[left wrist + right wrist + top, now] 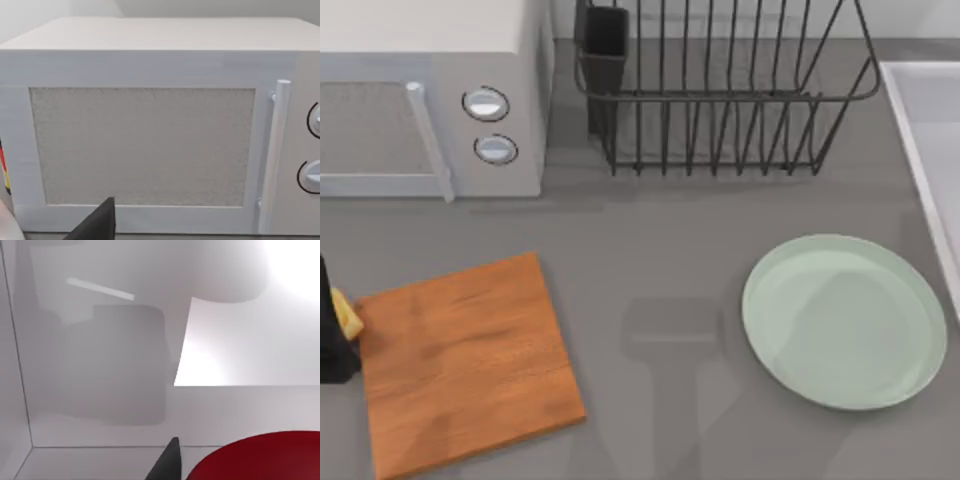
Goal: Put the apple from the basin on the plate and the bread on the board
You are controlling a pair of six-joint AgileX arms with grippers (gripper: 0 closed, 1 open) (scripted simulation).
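1. The left claw (330, 335) is sitting at the surface's left edge, just beside the board (465, 365), and is open, not grasping the bread (347, 316); it is partly hidden.
2. The bread is lying just off the board's left edge, so I judge its move onto the board to be a short shift rightward; its long axis is too hidden to tell.
3. In the right wrist view the apple (260, 457) is at the basin, close by the right claw, whose state I cannot tell, nor whether it holds the apple.
4. The plate (845, 320) is waiting left of the basin (930, 120); the apple, roundish, is showing no clear axis.

One plate (845, 320), one board (465, 365), one bread (347, 315), one apple (260, 457), one microwave (430, 95), one dish rack (720, 85).
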